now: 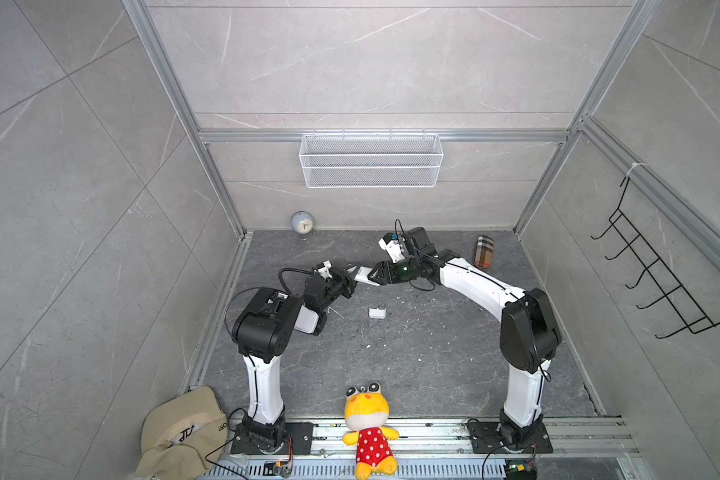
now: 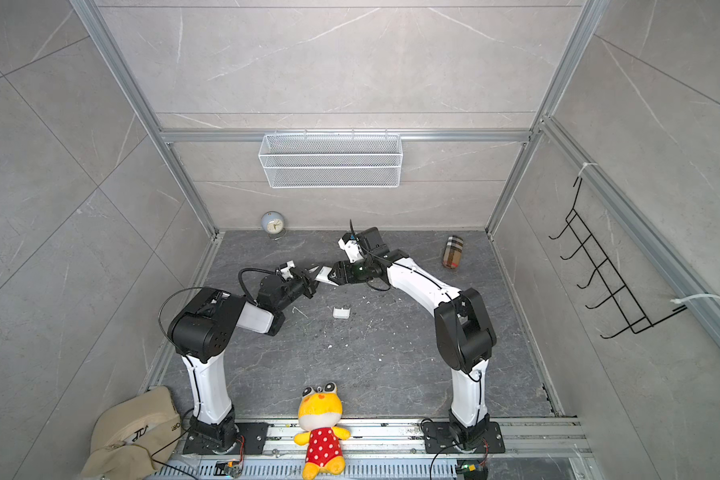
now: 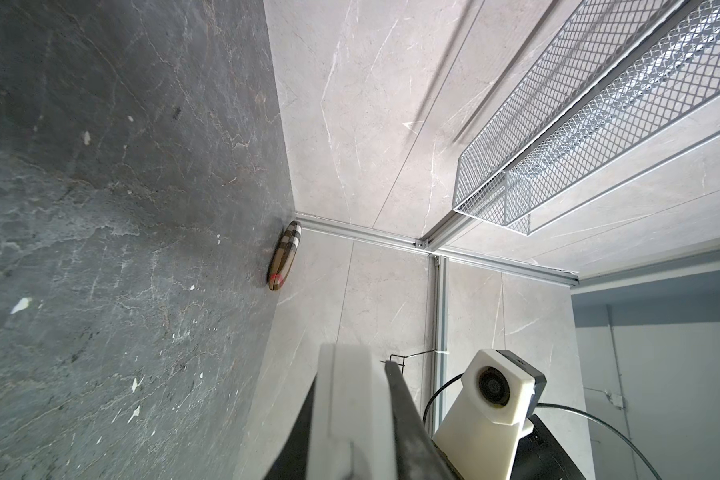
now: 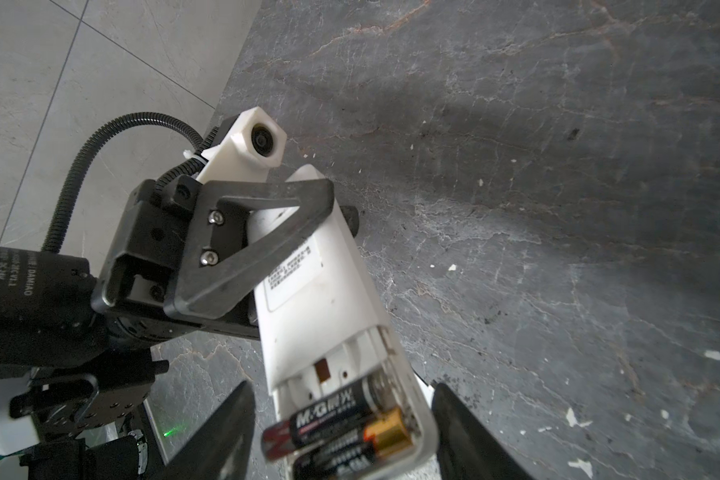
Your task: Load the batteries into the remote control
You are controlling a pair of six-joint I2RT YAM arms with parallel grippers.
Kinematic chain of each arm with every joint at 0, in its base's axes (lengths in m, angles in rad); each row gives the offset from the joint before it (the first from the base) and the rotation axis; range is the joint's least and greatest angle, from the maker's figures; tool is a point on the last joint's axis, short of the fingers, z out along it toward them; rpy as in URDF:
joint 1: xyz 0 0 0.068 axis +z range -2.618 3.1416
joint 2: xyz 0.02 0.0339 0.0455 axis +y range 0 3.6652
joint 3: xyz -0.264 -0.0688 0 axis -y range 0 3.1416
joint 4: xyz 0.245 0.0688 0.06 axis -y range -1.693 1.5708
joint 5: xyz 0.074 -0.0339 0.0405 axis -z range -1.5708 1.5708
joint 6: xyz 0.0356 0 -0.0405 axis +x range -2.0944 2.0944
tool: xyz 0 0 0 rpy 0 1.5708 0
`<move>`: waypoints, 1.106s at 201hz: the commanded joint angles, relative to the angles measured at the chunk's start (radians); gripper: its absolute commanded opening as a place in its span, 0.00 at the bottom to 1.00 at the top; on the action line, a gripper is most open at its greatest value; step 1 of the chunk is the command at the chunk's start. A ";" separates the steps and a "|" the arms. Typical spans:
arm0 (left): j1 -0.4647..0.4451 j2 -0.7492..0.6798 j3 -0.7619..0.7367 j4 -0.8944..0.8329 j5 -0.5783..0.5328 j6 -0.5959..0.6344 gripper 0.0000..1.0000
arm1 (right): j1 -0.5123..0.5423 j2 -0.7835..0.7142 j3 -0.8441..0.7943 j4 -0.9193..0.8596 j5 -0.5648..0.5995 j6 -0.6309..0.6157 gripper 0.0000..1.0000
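The white remote control (image 1: 364, 274) (image 2: 323, 274) hangs above the floor at mid-back, held level between the two arms. My left gripper (image 1: 353, 275) (image 3: 352, 374) is shut on one end of it (image 3: 350, 415). In the right wrist view the remote's (image 4: 316, 316) back faces the camera, cover off. Two batteries lie in the open bay: one (image 4: 333, 409) tilted with its red end sticking out, the other (image 4: 350, 453) beside it. My right gripper (image 1: 376, 275) (image 4: 344, 388) is open, its fingers straddling the battery end with a gap on each side.
A small white cover piece (image 1: 377, 312) lies on the floor below the remote. A clock (image 1: 302, 223) and a plaid case (image 1: 484, 252) stand by the back wall. A plush toy (image 1: 368, 428) and a cap (image 1: 181, 432) sit at the front. A wire basket (image 1: 371, 160) hangs on the wall.
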 commanded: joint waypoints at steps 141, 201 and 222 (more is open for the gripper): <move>0.001 -0.061 0.028 0.071 0.027 -0.010 0.04 | 0.008 0.003 0.029 -0.052 0.033 -0.015 0.69; 0.001 -0.070 0.028 0.070 0.031 -0.011 0.04 | 0.008 0.019 0.045 -0.054 0.019 -0.005 0.64; 0.001 -0.070 0.028 0.070 0.031 -0.013 0.04 | 0.008 0.012 0.051 -0.058 0.005 0.000 0.73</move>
